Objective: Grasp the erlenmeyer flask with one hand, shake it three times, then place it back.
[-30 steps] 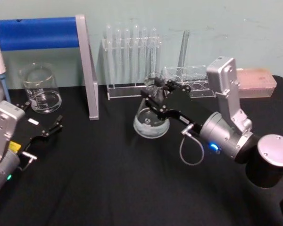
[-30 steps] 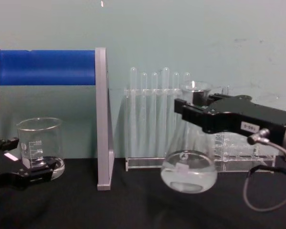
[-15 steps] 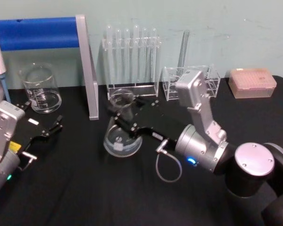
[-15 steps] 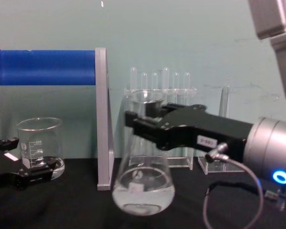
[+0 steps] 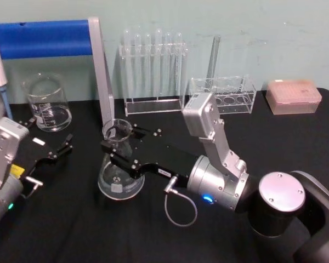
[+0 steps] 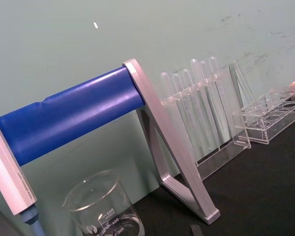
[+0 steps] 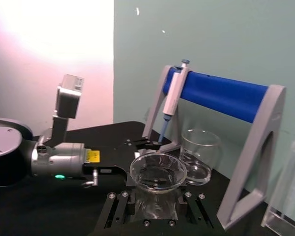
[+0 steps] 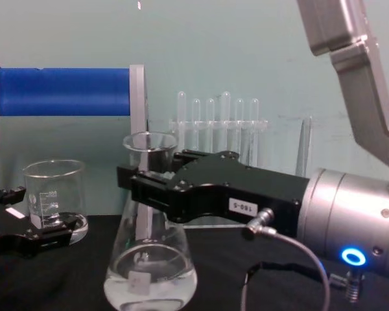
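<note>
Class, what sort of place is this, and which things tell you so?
Probably a chemistry lab: an erlenmeyer flask gripped at the neck by the robot's right tool, a rack of test tubes, and a glass beaker by the idle left tool.

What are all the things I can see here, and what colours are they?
erlenmeyer flask: one, clear glass, front left of middle, gripped at the neck
beaker: one, clear glass, back left
stand: one, blue bar with grey legs, back left
pipette: one, white and blue, hanging on the stand
test tube rack: one, clear, several tubes, back middle
small rack: one, clear, back right
tip box: one, pink, back right
table: one, black
left end effector: one, black, open, parked at left
right end effector: one, black, shut on the erlenmeyer flask
</note>
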You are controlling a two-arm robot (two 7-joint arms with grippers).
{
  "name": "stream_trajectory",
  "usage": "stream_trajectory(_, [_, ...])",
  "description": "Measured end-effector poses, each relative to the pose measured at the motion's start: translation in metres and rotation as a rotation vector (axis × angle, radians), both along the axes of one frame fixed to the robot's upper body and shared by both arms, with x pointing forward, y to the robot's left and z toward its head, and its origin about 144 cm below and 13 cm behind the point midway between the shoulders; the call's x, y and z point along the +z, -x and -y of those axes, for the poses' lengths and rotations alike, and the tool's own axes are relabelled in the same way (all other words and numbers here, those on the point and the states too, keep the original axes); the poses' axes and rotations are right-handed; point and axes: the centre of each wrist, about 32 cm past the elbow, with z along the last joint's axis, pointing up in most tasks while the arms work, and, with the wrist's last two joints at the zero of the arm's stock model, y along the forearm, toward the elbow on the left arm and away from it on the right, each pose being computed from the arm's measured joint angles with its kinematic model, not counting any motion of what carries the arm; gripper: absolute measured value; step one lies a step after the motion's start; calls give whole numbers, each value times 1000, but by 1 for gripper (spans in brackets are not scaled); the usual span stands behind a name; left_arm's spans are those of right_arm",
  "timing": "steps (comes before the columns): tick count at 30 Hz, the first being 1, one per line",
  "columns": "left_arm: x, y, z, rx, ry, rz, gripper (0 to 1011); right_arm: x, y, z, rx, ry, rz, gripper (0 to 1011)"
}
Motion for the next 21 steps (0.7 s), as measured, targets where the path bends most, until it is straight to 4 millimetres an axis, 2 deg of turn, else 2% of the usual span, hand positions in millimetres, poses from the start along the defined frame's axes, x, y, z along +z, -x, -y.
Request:
stream_trajectory(9, [0,0,0,0,0,0,1001,1,0,-3,12,-2,1,449])
stream_trajectory(21, [0,0,0,0,0,0,1001,-1,-16,21,-157,2,10,449])
